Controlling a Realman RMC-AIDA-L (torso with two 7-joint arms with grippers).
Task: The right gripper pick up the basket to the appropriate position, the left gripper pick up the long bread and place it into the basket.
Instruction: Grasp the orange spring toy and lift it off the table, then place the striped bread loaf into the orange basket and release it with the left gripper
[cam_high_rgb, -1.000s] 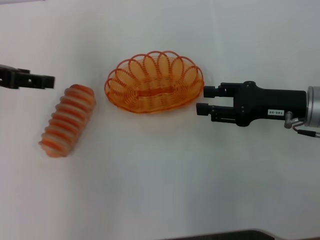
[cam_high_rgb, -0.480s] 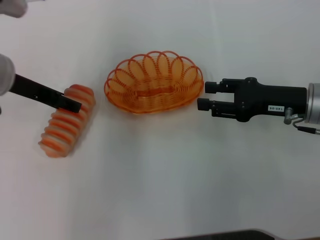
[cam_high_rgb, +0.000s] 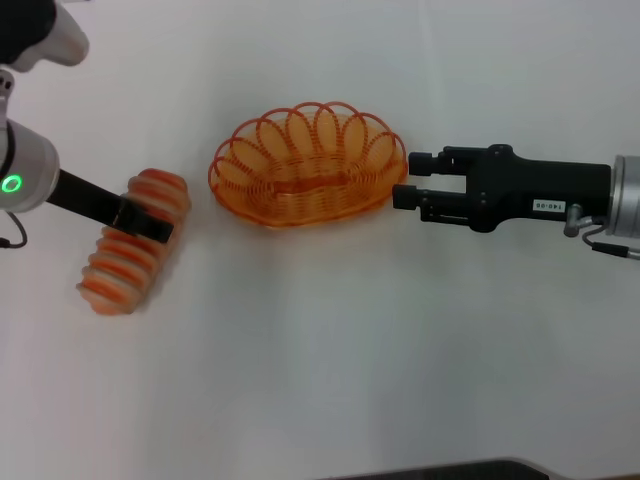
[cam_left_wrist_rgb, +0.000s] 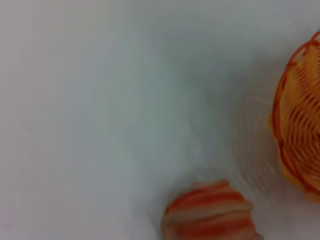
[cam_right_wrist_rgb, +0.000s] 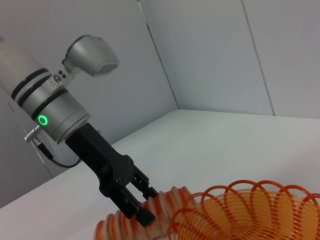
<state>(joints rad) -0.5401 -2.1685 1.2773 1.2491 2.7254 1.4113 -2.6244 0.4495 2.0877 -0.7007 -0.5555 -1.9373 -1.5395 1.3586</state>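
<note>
The orange wire basket (cam_high_rgb: 308, 165) stands on the white table at centre back. My right gripper (cam_high_rgb: 404, 179), black with a white label, is level with the basket's right rim, its fingertips open just outside the rim's end. The long bread (cam_high_rgb: 122, 265), striped orange and cream, lies at the left. My left gripper (cam_high_rgb: 150, 220), plain black, is over the bread's far half with its fingers apart. The right wrist view shows the left gripper (cam_right_wrist_rgb: 142, 205) down on the bread (cam_right_wrist_rgb: 120, 225) beside the basket (cam_right_wrist_rgb: 250, 215). The left wrist view shows the bread's end (cam_left_wrist_rgb: 210, 212) and the basket's edge (cam_left_wrist_rgb: 300, 130).
The white table (cam_high_rgb: 320, 350) is bare around the basket and the bread. A dark edge (cam_high_rgb: 450, 470) runs along the front. Pale walls (cam_right_wrist_rgb: 210, 55) stand behind the left arm.
My left arm has swung in from the left and come down over the bread. My right gripper has edged closer to the basket's right rim.
</note>
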